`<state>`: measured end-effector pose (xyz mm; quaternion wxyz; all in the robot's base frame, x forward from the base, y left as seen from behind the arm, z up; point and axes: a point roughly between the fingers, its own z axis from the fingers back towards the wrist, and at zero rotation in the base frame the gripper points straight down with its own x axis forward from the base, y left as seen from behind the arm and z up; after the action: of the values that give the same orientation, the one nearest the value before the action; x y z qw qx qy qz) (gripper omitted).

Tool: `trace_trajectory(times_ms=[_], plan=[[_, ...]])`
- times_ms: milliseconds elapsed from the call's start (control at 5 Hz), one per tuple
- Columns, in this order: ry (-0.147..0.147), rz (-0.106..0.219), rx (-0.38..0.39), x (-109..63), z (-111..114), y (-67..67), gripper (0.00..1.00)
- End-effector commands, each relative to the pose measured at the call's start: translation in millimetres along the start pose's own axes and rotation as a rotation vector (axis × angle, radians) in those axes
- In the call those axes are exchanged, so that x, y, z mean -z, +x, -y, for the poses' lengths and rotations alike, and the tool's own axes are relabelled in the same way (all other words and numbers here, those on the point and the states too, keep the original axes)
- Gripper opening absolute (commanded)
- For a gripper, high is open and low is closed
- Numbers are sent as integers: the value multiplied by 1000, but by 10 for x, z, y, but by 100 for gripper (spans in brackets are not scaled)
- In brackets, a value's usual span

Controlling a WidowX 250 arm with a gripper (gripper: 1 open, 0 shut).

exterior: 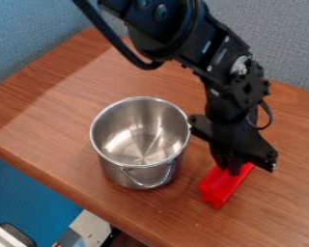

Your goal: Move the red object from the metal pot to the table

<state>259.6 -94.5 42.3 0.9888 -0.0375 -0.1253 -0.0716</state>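
The red object [226, 185] rests on the table [54, 96], just right of the metal pot [140, 142], and leans up toward the gripper. My gripper [236, 164] points steeply down onto the block's upper end, and its dark fingers are shut on that end. The lower end of the block touches the wood near the table's front edge. The pot stands upright and is empty inside, its small handle facing the front.
The table's front edge runs diagonally just below the pot and the block, with a blue floor beyond it. My dark arm [170, 34] reaches in from the top. Bare wood lies to the left of and behind the pot.
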Motion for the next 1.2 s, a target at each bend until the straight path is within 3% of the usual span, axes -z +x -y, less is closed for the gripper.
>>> trace_trajectory(times_ms=[0,1000], plan=[[30,-103,-9,134,-98,-302,0],[77,-189,9,232,-221,-683,0]])
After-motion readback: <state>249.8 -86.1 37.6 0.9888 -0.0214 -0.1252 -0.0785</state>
